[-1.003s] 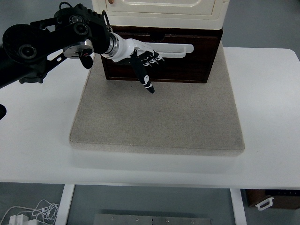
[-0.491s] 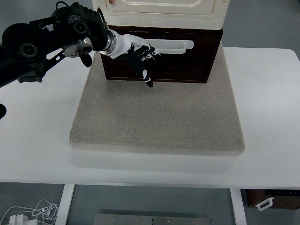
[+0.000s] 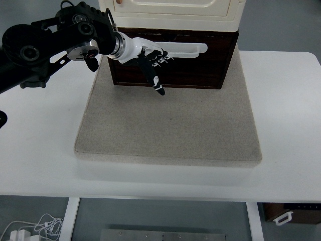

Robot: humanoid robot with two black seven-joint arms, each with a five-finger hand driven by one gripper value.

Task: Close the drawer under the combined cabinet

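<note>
Drawer (image 3: 170, 65) sits nearly flush under the cabinet (image 3: 173, 12). Left hand (image 3: 150, 60), fingers released, has barely shifted, pressed at the handle (image 3: 188, 49).

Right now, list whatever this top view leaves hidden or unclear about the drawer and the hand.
1. Top view: whether the dark wooden drawer is fully shut; the steep angle shows no gap to judge.
2. Whether the left hand truly presses the white handle; the hand covers the contact.
3. The cream cabinet above: its upper part is cut off by the top edge.
4. The right arm: out of view.
</note>
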